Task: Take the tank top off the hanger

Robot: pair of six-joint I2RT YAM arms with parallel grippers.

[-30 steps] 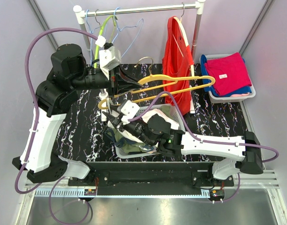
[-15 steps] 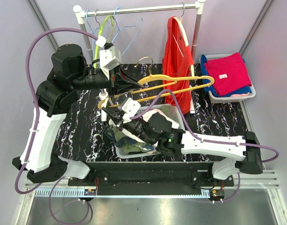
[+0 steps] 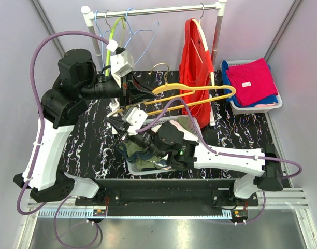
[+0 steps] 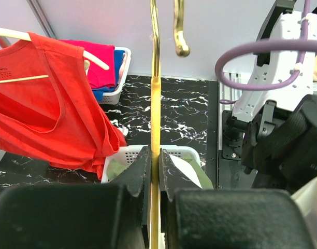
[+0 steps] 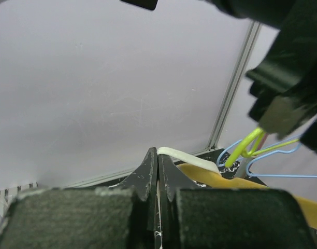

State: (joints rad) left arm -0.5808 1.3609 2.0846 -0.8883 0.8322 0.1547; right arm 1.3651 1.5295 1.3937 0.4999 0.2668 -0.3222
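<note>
Black marble-patterned table (image 3: 86,135) between pale lilac walls, with a metal clothes rail (image 3: 153,10) at the back. The red tank top (image 3: 192,57) hangs from the rail on a cream hanger (image 4: 96,59), beside bare green and blue wire hangers (image 3: 114,31). The left gripper (image 4: 154,155) is clamped on a bare yellow plastic hanger (image 4: 155,104), whose arms cross in front of the top. The right gripper (image 5: 157,158), fingers pressed together, sits at that hanger's near tip, its arm lying over a white laundry basket (image 4: 182,150). A grey basket (image 3: 251,108) of folded clothes stands far right.
</note>
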